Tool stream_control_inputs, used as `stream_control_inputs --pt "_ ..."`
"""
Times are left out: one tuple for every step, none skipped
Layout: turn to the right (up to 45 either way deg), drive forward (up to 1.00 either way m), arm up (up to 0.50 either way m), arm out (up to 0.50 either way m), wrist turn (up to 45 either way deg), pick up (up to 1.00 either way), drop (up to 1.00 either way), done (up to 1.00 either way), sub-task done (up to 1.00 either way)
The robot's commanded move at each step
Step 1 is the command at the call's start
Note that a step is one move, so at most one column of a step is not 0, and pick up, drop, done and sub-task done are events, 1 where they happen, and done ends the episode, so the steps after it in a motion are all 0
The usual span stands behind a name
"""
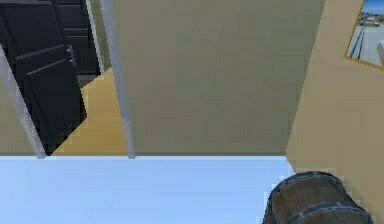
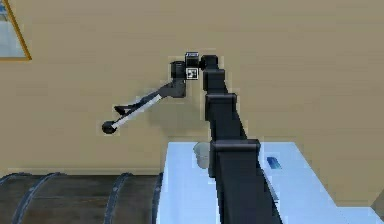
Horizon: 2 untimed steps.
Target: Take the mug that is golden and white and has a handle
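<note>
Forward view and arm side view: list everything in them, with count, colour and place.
doors: two, black, one ajar and another behind it, forward view's left.
door frame: one, white, beside the ajar door.
wall: tan, across both views.
floor: pale blue, forward view's bottom.
framed picture: one, gold frame, forward view's top right.
barrel: one, brown wood with dark hoops, forward view's bottom right.
pale surface: one, blue-white, arm side view's bottom.
small blob: one, whitish, on that surface by the arm; too small to name.
arm: one, dark bar, arm side view's middle.
gripper: one, dark, before bare wall, holding nothing.
</note>
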Motion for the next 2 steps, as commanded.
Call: stream_control_inputs --pt "0.0 0.00 0.00 0.00 45.0 0.00 0.00 0.00 0.00" --pt "0.0 0.00 0.00 0.00 45.0 0.00 0.00 0.00 0.00"
